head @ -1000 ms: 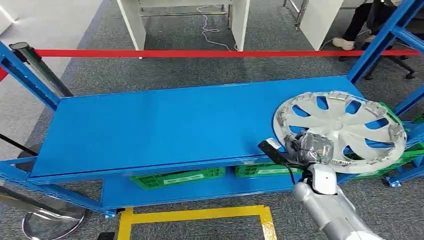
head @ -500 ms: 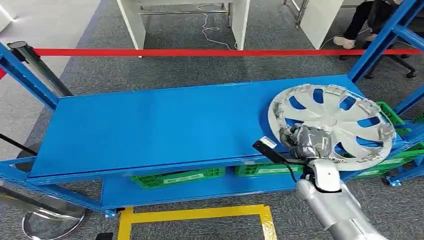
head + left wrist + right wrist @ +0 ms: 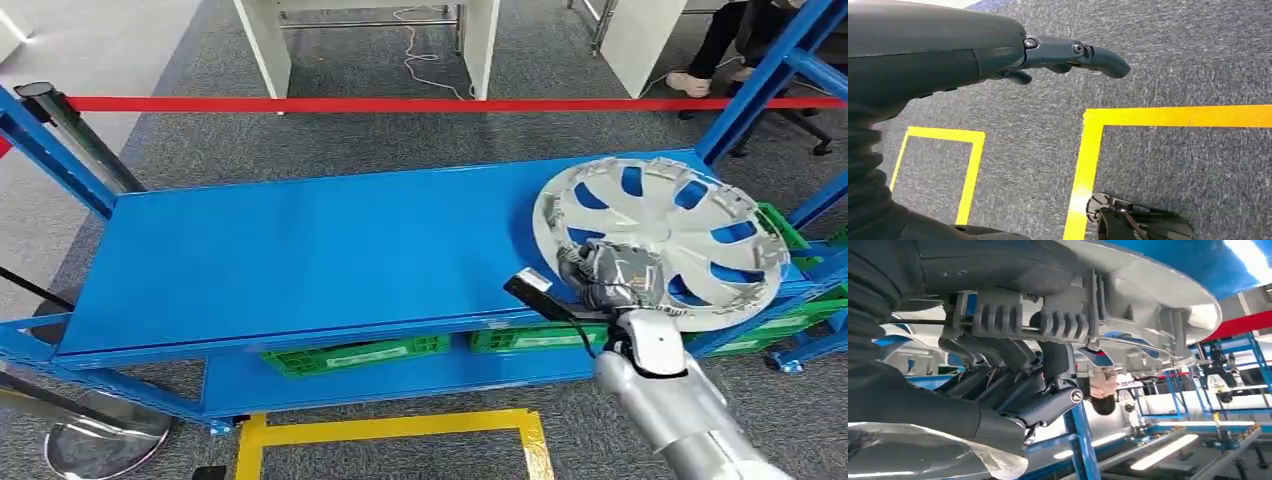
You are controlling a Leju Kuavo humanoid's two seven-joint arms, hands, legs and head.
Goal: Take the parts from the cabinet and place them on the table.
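The right hand grips the silver wheel cover by its near rim over the blue shelf's right end; it is being tilted more upright.

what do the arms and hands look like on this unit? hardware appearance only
Right arm: silver, rounded tube with a white wrist section; a black cable runs along it to a small black module with a white label. Right hand is grey, wrapped in a shiny crinkled cover. Left hand: smooth dark grey shell, slim dark fingers with visible pivot screws, and a ribbed cover at the wrist.
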